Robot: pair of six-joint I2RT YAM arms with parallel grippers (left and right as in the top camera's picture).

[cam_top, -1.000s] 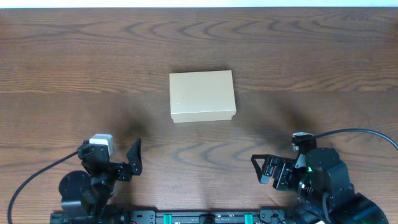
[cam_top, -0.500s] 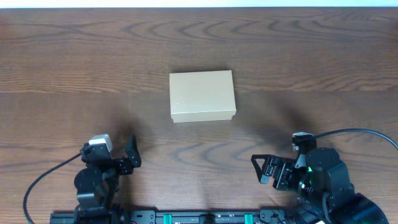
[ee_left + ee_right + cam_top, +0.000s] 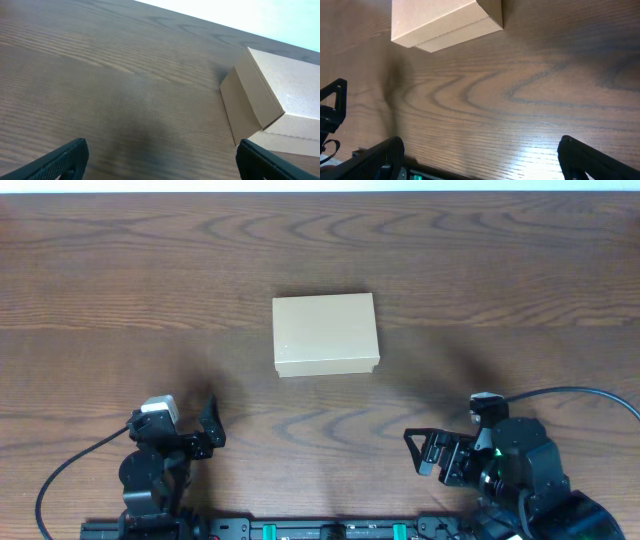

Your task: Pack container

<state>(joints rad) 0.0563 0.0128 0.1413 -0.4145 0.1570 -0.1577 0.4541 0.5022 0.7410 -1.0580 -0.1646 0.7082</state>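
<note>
Container: plain tan cardboard box, flap lid closed, unprinted.

The left arm and the right arm sit folded back. The left gripper has its fingers wide apart, empty. The right gripper does too.

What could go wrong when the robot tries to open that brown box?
The box lies shut on the smooth wooden table, so a nudge might slide it away instead of opening it. The left gripper and right gripper are both open and apart from it; reaching in together, they might bump.
</note>
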